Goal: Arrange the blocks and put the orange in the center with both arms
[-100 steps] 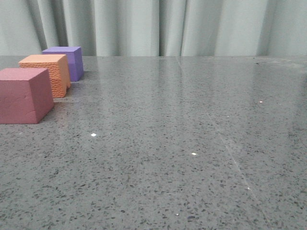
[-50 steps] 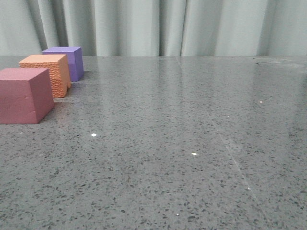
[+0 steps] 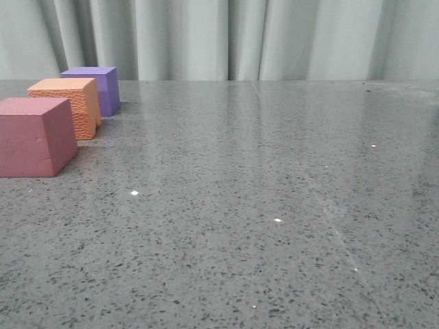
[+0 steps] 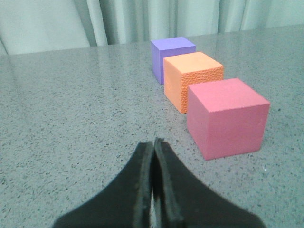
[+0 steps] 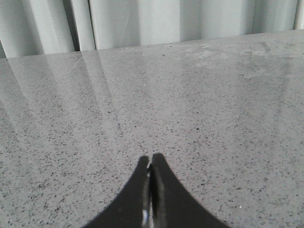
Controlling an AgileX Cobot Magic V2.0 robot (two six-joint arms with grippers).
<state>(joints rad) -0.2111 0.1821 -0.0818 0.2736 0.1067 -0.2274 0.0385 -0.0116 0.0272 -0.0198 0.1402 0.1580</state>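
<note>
Nothing has moved since 1 s ago: same three cubes, same spots, no arm in front view. So the row looks done w/ orange in the middle; judgement: task at or near its end, arms parked.

Near to far: left tool point(image 4: 153, 190) pressed closed, empty, just short of the pink cube point(image 4: 227, 116). Right tool point(image 5: 151, 190) also closed, holding nothing, over bare counter point(image 3: 274, 205). Pink nearest by the left edge, then orange point(image 3: 68, 104), then purple point(image 3: 95, 88) toward the far-left corner.

Counter: grey speckled stone, glossy. Behind: pale curtain point(image 3: 274, 38).
</note>
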